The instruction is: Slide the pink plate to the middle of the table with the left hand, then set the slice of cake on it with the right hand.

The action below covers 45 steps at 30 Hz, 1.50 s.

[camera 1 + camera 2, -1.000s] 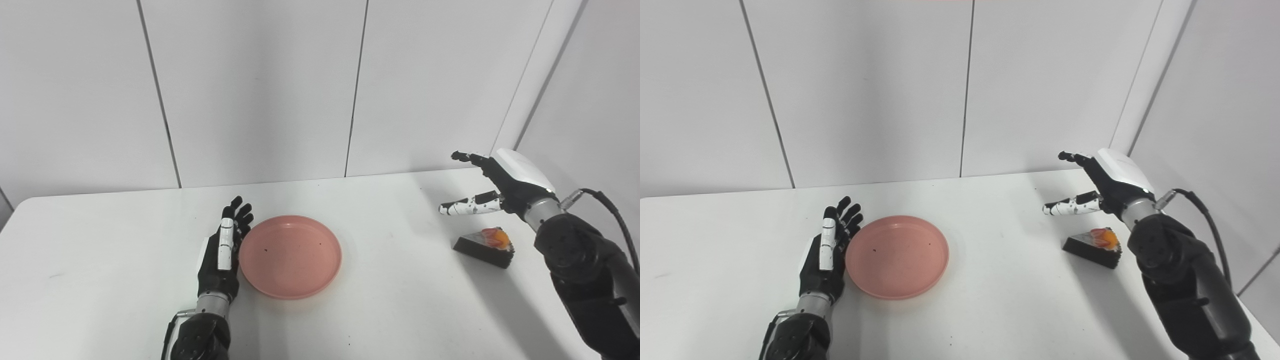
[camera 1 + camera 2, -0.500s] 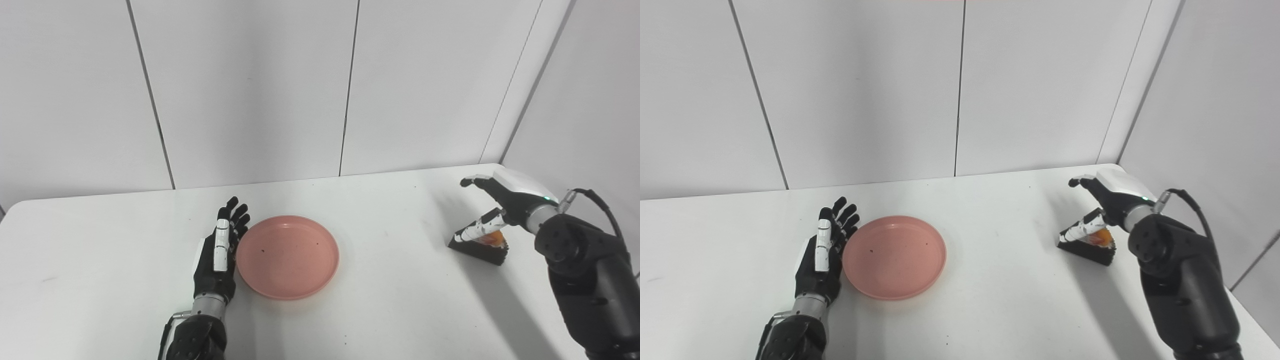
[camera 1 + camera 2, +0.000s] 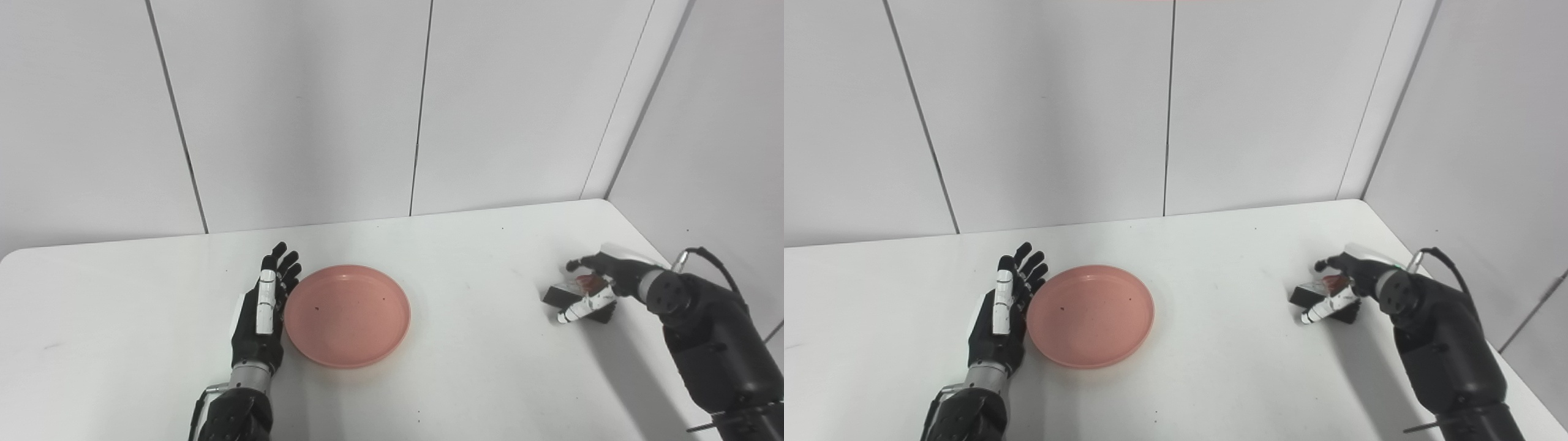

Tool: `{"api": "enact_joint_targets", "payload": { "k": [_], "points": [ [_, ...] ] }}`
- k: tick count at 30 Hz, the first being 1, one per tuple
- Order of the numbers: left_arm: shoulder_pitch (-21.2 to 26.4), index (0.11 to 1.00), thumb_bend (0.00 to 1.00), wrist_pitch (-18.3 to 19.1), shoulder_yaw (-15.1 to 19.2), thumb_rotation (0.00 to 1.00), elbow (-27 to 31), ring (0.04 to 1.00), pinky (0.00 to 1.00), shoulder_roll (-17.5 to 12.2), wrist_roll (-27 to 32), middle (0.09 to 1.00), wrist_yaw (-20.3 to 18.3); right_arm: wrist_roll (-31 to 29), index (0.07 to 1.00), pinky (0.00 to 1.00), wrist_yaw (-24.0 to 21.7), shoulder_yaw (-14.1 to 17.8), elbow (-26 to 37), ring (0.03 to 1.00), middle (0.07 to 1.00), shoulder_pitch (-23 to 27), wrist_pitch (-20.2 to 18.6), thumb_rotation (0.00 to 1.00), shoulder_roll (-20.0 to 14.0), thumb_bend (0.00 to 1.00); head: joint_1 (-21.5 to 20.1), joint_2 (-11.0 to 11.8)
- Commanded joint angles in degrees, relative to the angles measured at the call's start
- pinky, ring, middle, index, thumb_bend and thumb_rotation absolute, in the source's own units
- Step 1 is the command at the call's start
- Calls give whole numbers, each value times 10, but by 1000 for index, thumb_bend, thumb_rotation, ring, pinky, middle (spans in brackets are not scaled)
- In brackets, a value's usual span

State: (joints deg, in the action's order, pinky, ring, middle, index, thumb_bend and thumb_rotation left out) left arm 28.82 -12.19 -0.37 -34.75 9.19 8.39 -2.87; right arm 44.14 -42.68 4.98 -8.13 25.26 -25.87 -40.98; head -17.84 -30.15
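While the right hand (image 3: 597, 283) curls its fingers (image 3: 574, 313) around the dark wedge of cake with red topping (image 3: 579, 293), closure looks partial; grip unconfirmed. Left hand (image 3: 260, 312), fingers apart, rests beside the round pink plastic plate (image 3: 346, 315). Risk: a loose pinch tips the wedge onto the white counter (image 3: 478, 367).

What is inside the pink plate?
The pink plate holds only a few tiny dark specks; no cake yet. The slice of cake sits on the table, partly covered by the right hand.
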Motion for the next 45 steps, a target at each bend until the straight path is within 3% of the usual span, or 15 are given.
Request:
{"api": "enact_joint_targets", "payload": {
  "k": [1, 4, 5, 7, 10, 13, 14, 16, 18, 22, 24, 28, 36, 41, 45],
  "points": [
    [-31, 911, 683, -9, -1, 981, -26, 936, 963, -2, -4, 926, -8, -16, 843, 786, 32, -5, -7, 856, 910, 18, 11, 264, -26, 1000, 0, 0],
    [-32, 915, 687, -4, 0, 967, -22, 939, 969, -2, 2, 930, -14, -39, 836, 747, 43, -19, -19, 788, 842, 16, 13, 195, -38, 973, 0, -2],
    [-32, 918, 691, -3, -1, 974, -21, 942, 974, -2, 1, 932, -14, -46, 815, 664, 47, -24, -22, 692, 756, 16, 13, 161, -41, 947, 0, -2],
    [-34, 922, 695, 1, -4, 989, -17, 945, 983, -4, -2, 935, -15, -57, 786, 571, 51, -33, -26, 595, 681, 17, 5, 107, -46, 908, 0, -2],
    [-37, 917, 687, 9, -2, 987, -10, 942, 980, -2, 3, 932, -13, -69, 732, 530, 68, -45, -33, 566, 680, 17, 4, 29, -52, 844, 2, -3],
    [-38, 922, 678, 8, -2, 988, -9, 949, 988, -1, 6, 936, -16, -64, 660, 484, 118, -50, -26, 545, 626, 9, 13, 4, -52, 800, 1, -2],
    [-38, 922, 678, 6, -1, 984, -10, 949, 988, -1, 6, 937, -17, -64, 618, 428, 133, -52, -23, 504, 544, 7, 13, 1, -51, 660, 1, -2],
    [-37, 923, 678, 5, 0, 983, -12, 950, 990, -2, 9, 938, -21, -62, 556, 390, 169, -48, -16, 474, 487, 2, 11, 0, -44, 571, 1, -3],
    [-39, 923, 689, 12, 2, 972, -10, 951, 995, -1, 12, 938, -22, -70, 506, 290, 194, -42, -9, 366, 423, -1, 11, 1, -37, 537, 1, -3],
    [-43, 915, 685, 19, 2, 971, -1, 941, 987, 0, 11, 929, -18, -74, 493, 233, 217, -48, 2, 308, 401, -4, 9, 2, -35, 528, 4, -3],
    [-46, 916, 682, 21, 1, 976, 3, 942, 984, 0, 11, 929, -19, -72, 484, 196, 234, -48, 8, 266, 452, -7, 11, 2, -32, 531, 4, -3],
    [-47, 920, 671, 18, 1, 976, 5, 941, 977, 3, 9, 931, -16, -72, 497, 256, 267, -48, 17, 348, 430, -6, 14, 3, -23, 530, 8, -2],
    [-49, 915, 688, 18, 3, 959, 4, 937, 979, 13, 8, 928, -8, -133, 495, 363, 347, -28, 30, 431, 486, -6, 127, 0, 4, 522, 35, 0],
    [-48, 915, 692, 12, -3, 966, 0, 930, 963, 19, -8, 925, 0, -152, 479, 398, 352, -34, 77, 431, 511, 1, 131, 0, 39, 519, 71, 4],
    [-47, 909, 696, 13, -3, 965, -6, 925, 962, 30, -17, 922, 16, -169, 479, 483, 386, -48, 69, 461, 501, 13, 198, 0, 77, 520, 98, 5]
  ]
}}
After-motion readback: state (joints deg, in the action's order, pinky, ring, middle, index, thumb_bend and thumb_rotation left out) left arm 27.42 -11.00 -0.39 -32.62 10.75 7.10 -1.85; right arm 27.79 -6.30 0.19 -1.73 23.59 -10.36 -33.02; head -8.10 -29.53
